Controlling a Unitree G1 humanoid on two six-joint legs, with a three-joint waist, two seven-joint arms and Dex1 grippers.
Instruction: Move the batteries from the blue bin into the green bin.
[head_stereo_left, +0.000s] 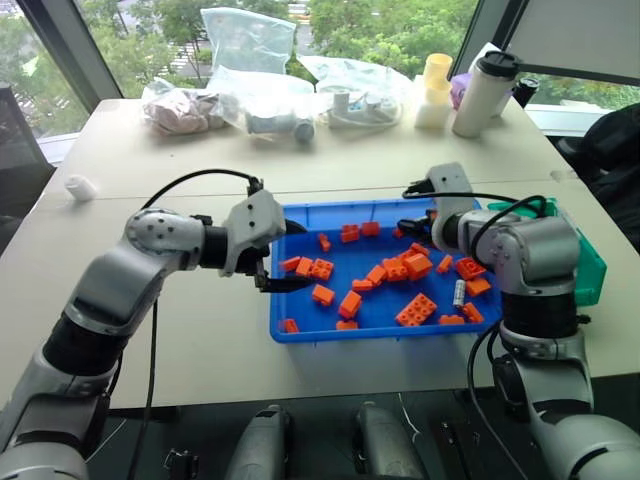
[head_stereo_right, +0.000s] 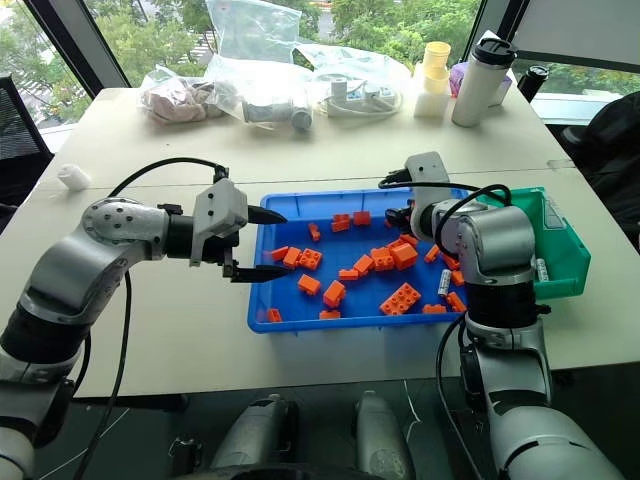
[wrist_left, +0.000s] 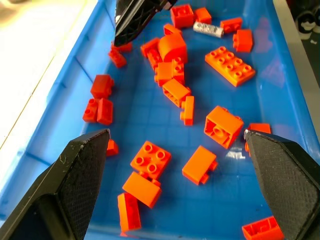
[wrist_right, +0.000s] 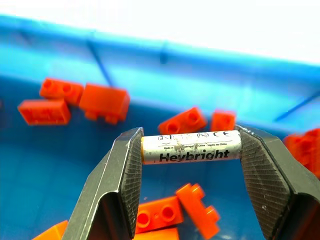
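The right gripper (wrist_right: 190, 150) is clamped end to end on one battery (wrist_right: 191, 147) above the blue bin (head_stereo_right: 300, 322); the left gripper (wrist_left: 175, 185) hangs with jaws apart; another battery (head_stereo_right: 444, 282) remains among bricks (head_stereo_right: 400, 298); further, the green bin (head_stereo_right: 565, 245) holds some batteries already.

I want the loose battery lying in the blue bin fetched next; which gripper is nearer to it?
Right. The right gripper hangs just behind the loose battery; the left gripper sits across the blue bin.

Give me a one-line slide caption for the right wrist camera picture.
Right hand grips a battery end to end above orange bricks in the blue bin.
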